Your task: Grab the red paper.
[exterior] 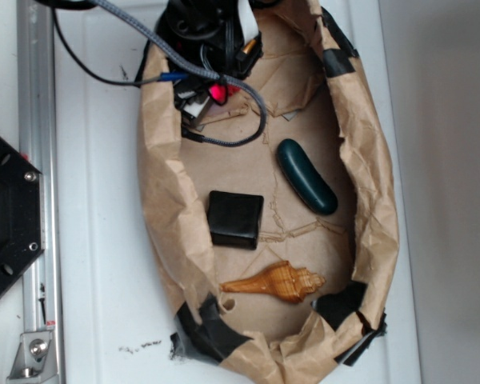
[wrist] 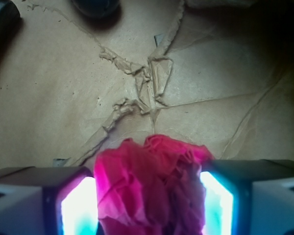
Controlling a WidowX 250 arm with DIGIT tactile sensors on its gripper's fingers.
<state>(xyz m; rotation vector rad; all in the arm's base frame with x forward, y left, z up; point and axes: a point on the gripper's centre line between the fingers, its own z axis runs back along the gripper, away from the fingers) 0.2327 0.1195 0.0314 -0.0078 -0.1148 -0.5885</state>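
Observation:
The red paper [wrist: 148, 182] is a crumpled bright red wad filling the space between my gripper's [wrist: 148, 172] two fingers in the wrist view. Both lit pads [wrist: 78, 205] press against its sides, so the gripper is shut on it. The brown kraft lining [wrist: 63, 98] lies below and beyond it. In the exterior view the gripper [exterior: 210, 90] sits at the far end of the paper-lined tub, and only a small patch of the red paper [exterior: 218, 94] shows between the dark fingers. The arm and its cables hide the remainder of the wad.
On the lining lie a black square pouch [exterior: 235, 218], a dark green oblong thing [exterior: 306, 176] and a brown seashell [exterior: 276, 282]. A braided cable [exterior: 244, 132] loops beside the gripper. Raised crumpled paper walls [exterior: 164, 192] with black tape ring the tub.

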